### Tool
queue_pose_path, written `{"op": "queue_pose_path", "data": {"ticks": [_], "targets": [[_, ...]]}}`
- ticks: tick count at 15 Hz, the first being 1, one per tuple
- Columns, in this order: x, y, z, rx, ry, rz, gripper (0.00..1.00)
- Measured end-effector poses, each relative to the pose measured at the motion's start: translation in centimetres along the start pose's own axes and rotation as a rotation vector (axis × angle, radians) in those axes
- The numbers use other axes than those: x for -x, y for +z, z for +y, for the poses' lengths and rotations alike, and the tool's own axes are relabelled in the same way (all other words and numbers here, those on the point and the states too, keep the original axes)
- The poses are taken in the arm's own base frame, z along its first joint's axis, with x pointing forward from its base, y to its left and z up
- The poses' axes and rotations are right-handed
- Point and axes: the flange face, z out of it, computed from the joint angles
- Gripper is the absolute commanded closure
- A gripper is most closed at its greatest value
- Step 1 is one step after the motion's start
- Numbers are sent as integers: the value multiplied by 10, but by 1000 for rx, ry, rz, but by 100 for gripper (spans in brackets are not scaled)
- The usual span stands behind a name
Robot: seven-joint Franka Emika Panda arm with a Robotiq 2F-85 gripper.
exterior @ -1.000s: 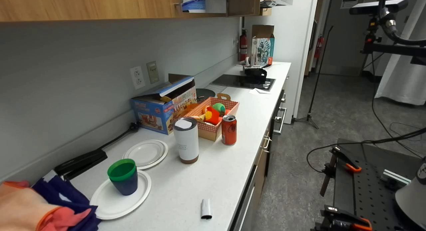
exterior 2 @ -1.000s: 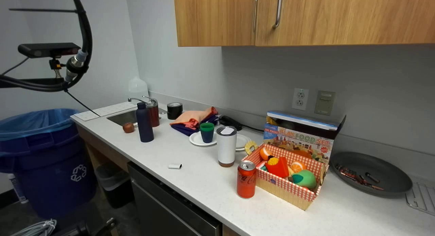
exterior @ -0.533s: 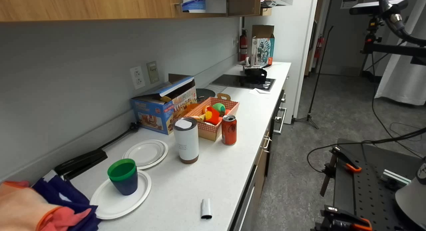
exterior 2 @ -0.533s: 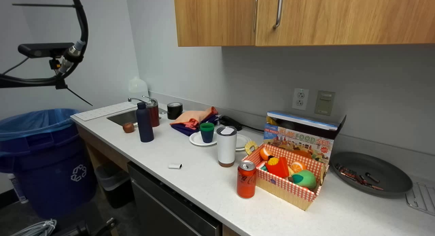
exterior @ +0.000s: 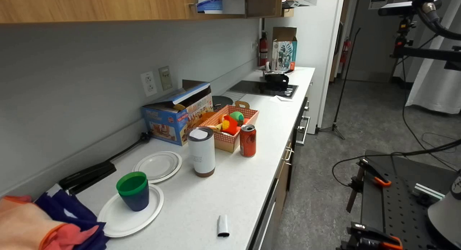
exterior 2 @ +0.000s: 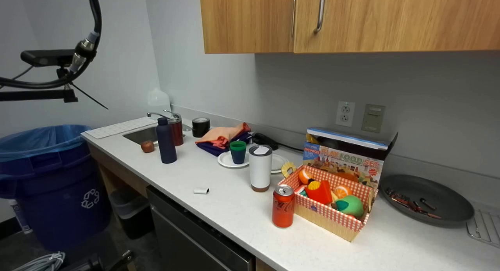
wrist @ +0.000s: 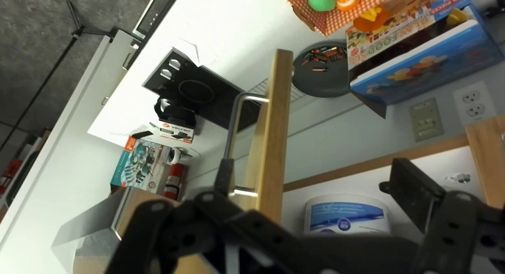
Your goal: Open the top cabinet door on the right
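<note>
The top cabinet door [exterior 2: 390, 21] is a light-brown wood-grain panel with a silver handle [exterior 2: 321, 11]. In an exterior view it stands swung out [exterior: 264, 3], with the cabinet interior showing. In the wrist view I see the door's narrow edge [wrist: 278, 120] and its handle [wrist: 232, 124]. My gripper [wrist: 311, 162] is open, its fingers wide apart on either side of the door edge. The left finger overlaps the handle's lower end; I cannot tell whether it touches. The right finger is on the cabinet's inner side. The gripper is out of view in both exterior views.
A neighbouring cabinet door [exterior 2: 248, 21] is shut. A white tub with a blue label [wrist: 347, 214] stands inside the open cabinet. Below, the counter [exterior 2: 234, 193] bears a play food box [exterior 2: 351, 157], a food basket [exterior 2: 324, 216], a can [exterior 2: 283, 208] and a tumbler [exterior 2: 260, 169].
The black cable and its connector have moved upward in both exterior views. The cabinet door shows no clear movement, and the counter items stay put.
</note>
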Motion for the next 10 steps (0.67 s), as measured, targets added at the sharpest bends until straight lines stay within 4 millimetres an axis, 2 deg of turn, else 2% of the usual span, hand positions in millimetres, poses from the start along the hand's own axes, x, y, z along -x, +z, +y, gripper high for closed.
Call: {"op": "queue_pose_path", "data": {"ticks": [3,10], "targets": [[-15,6,-4,24,-2,48,0],[-43,43,12,178,21,180,0]]}}
